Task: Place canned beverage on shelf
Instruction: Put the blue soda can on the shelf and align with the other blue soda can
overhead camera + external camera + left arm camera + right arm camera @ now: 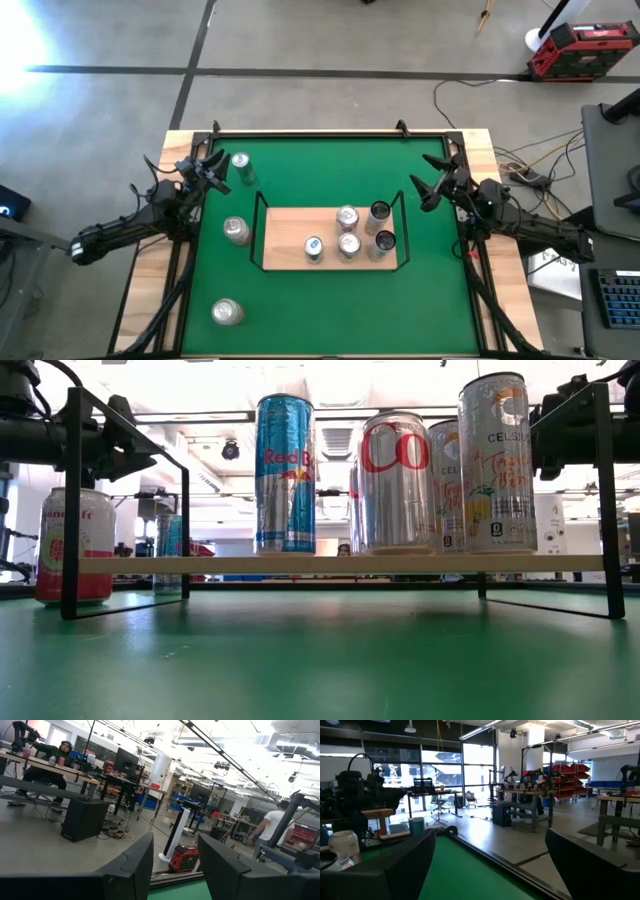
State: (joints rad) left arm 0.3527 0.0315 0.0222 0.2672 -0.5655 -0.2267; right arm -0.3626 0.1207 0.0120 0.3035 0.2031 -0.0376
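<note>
The shelf (290, 232) is a light-wood board with a black wire rail, standing mid-table. Several cans stand upright on it, among them a blue can (285, 475), a silver and red can (397, 485) and a white can (497, 465). Three more cans are on the green felt to its left: one at the far left (240, 166), one beside the shelf (236, 230) and one near the front (227, 312). My left gripper (215, 170) hangs above the table's far left, its fingers a narrow gap apart (175, 850). My right gripper (430, 187) hangs open at the far right (490, 835). Both hold nothing.
A black frame (330, 133) rims the green felt (330, 310), which lies bare in front of the shelf. Cables and a red case (583, 50) lie on the floor beyond the table. People sit and walk in the room behind.
</note>
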